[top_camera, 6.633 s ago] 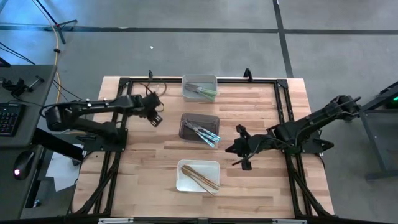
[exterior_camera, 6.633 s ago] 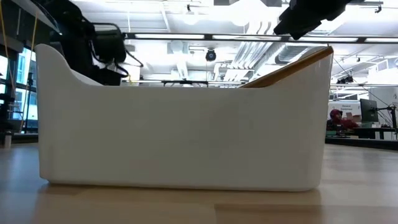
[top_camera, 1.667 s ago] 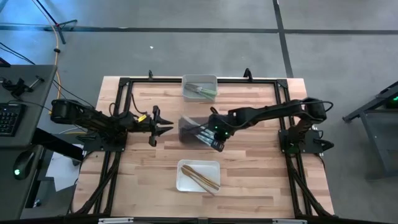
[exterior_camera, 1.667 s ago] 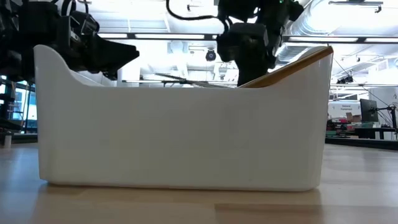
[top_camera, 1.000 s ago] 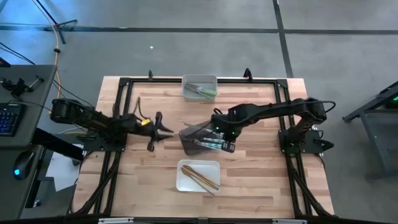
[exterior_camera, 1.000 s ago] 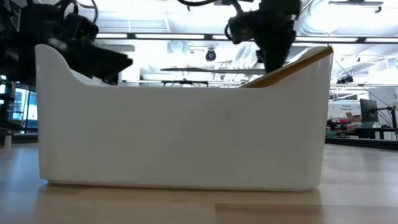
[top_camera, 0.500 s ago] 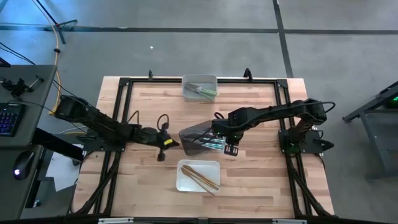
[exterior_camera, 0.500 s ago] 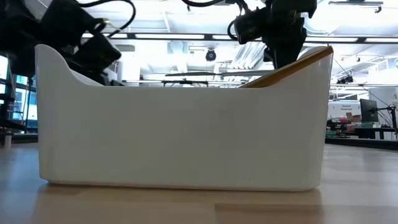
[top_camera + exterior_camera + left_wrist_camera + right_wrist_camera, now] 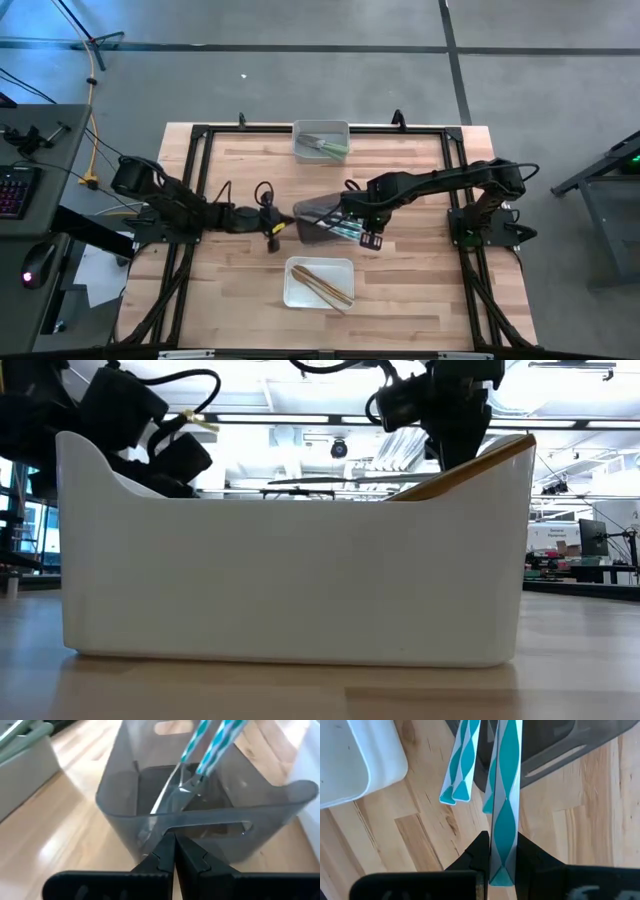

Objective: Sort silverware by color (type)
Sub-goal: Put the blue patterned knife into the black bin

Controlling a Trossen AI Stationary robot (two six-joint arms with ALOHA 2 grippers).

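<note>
**A:** What's in the bins?

**B:** The grey bin, tipped between the two claws, holds the teal-and-silver utensils, whose handles jut past its rim toward the right gripper. The far bin beyond them holds the green utensils. The white bin, on the near side of both claws, holds the tan wooden utensils.

**B:** The right gripper is clenched on one teal-and-silver handle. The left gripper is shut on nothing against the outside of the grey bin's wall, fingers together.

**A:** What changed?

**B:** A second ago the left claw stood off from the bin with its fingers apart; it has since moved in and closed. The bin was already tilted.

**A:** Do the views differ?

**B:** The left wrist view looks into the grey bin and shows the utensil heads at its bottom. The low view shows mostly the white bin's wall, with a wooden handle leaning over its rim.
</note>
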